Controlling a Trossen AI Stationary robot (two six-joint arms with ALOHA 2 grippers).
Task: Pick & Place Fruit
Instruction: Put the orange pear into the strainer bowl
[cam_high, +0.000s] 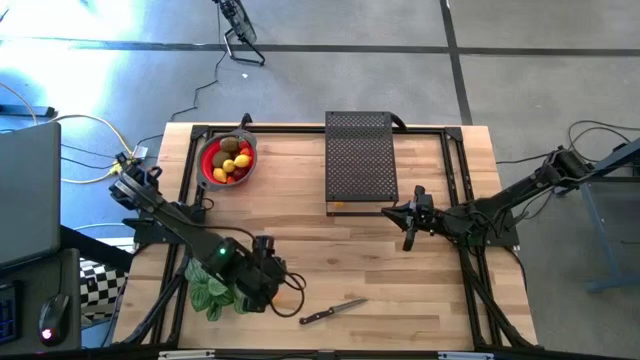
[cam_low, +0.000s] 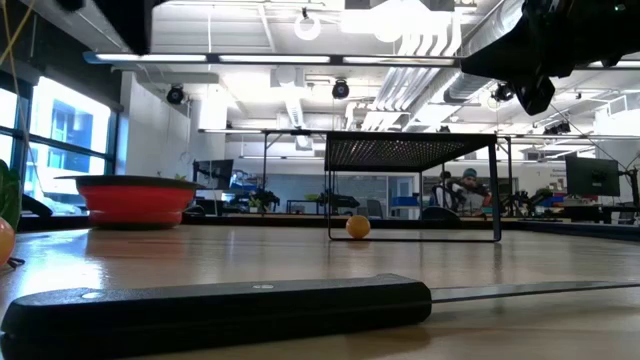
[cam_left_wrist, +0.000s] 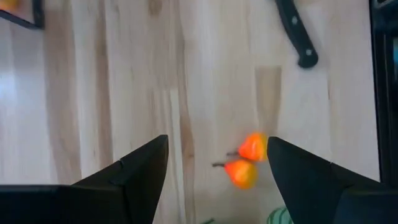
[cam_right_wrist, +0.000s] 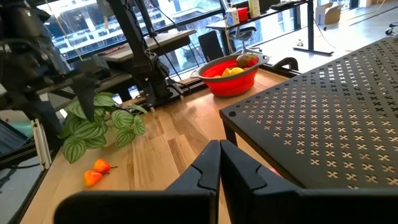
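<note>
Right by the leafy plant (cam_right_wrist: 99, 127), left end effector (cam_left_wrist: 214, 165) hangs open over two orange fruits (cam_left_wrist: 247, 162); next, descend and grab one.

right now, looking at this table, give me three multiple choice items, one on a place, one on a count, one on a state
1. Where does the knife lie?
A. in the red bowl
B. on the table's near edge, right of the leafy plant
C. on top of the black rack

2. How many small orange fruits lie under the left end effector?
A. two
B. four
C. none

3. How do the right end effector's fingers stand?
A. wide apart
B. pressed together
C. clamped on a lemon

Answers: 1 B, the high view shows it on bare wood beside the leafy plant. 2 A, the left wrist view shows a pair between the open fingers. 3 B, the right wrist view shows no gap and nothing held.
</note>
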